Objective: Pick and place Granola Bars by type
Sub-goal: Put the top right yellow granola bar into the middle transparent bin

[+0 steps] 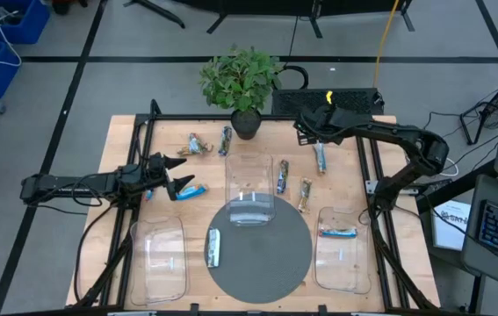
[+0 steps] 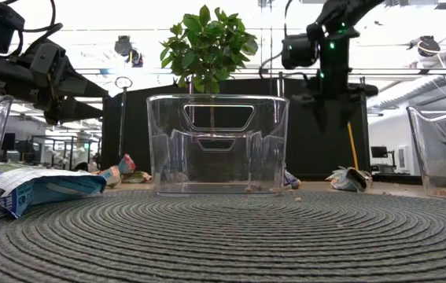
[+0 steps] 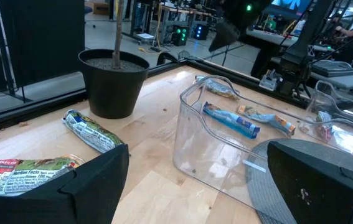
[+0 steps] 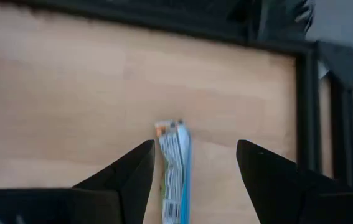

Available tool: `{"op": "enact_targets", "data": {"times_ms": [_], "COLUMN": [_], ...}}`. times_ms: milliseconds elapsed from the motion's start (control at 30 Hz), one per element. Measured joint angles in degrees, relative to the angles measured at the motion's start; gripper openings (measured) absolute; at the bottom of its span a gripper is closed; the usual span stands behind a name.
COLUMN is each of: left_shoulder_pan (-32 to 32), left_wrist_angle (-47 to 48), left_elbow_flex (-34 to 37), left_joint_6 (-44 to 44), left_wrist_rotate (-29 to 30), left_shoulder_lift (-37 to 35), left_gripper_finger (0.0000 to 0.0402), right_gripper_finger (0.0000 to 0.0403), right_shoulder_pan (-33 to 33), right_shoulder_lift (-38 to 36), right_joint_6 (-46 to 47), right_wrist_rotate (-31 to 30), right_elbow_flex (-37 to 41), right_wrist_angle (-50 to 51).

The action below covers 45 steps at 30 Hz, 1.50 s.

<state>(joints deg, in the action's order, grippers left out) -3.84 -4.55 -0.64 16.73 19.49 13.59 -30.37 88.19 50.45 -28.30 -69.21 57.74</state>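
Granola bars lie scattered on the wooden table. A blue-and-white bar (image 1: 320,158) (image 4: 175,168) lies flat at the far right. My right gripper (image 1: 306,133) (image 4: 195,149) hangs open over it, pointing steeply down, with its fingers standing clear to either side of the bar's far end. In the low view, that gripper (image 2: 329,114) is well above the tabletop. My left gripper (image 1: 175,178) (image 3: 207,186) waits open at the table's left, next to a blue bar (image 1: 189,190). More bars rest at the far left (image 1: 198,147), right of the middle tray (image 1: 283,175), on the mat (image 1: 214,247) and in the right tray (image 1: 337,233).
Three clear trays stand on the table: one at the near left (image 1: 156,254), one in the middle (image 1: 250,189) and one at the near right (image 1: 341,254). A round grey mat (image 1: 270,263) covers the near centre. A potted plant (image 1: 245,83) stands at the far edge.
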Motion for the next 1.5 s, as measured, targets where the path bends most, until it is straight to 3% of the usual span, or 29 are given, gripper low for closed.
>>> {"op": "enact_targets", "data": {"times_ms": [300,600,1033,1500], "left_shoulder_pan": [0.00,0.00,0.00,0.00], "left_wrist_angle": [0.02,0.01,0.00,0.01], "left_elbow_flex": [0.00,0.00,0.00,0.00], "left_joint_6": [0.00,0.00,0.00,0.00], "left_wrist_rotate": [0.00,0.00,0.00,0.00], "left_shoulder_lift": [0.00,0.01,0.00,0.01], "left_gripper_finger": [0.0379,0.0379,0.0379,0.0379], "right_gripper_finger": [0.0222,0.0225,0.0303,0.0290], "right_shoulder_pan": [-1.56,-3.91,-5.24,-5.83], "right_shoulder_lift": [0.03,0.03,0.03,0.90], "right_joint_6": [-0.57,-5.25,-6.85,-7.22], "right_wrist_rotate": [6.81,8.92,8.88,9.19], "right_elbow_flex": [10.36,13.96,17.38,21.28], "right_wrist_angle": [-11.61,-19.57,-23.40,-29.41]}}
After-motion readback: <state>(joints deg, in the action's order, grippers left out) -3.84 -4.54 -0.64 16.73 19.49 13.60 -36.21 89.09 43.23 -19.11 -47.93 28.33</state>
